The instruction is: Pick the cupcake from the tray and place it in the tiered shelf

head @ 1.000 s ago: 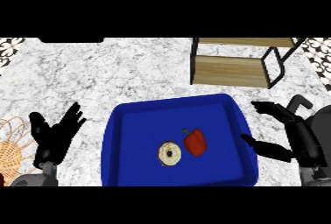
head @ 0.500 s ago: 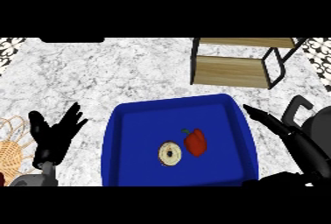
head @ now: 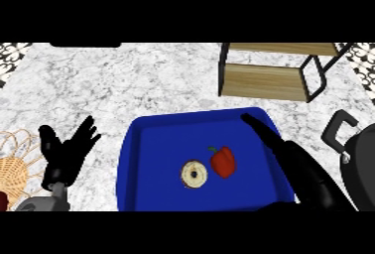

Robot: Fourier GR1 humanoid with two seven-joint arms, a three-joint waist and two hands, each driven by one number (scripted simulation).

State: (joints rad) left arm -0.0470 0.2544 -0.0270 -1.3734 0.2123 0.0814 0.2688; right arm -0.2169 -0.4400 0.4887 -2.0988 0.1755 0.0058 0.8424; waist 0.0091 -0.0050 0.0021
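Two things lie on the tray (head: 150,149): the cupcake (head: 194,173) and, just beside it, a red pepper (head: 223,161). The reach is judged underway: the right robot hand (head: 282,149), fingers straight, is extended over the tray's right side. Next, it must be lowered onto the cupcake. The left robot hand (head: 66,154) rests released above the surface (head: 132,79); the shelf (head: 267,79) stands beyond.

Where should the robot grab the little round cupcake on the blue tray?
Probably around the cupcake's round sides, coming down from above, since it sits upright and low on the tray. The right hand is nearest, but the red pepper crowds the cupcake's right side.
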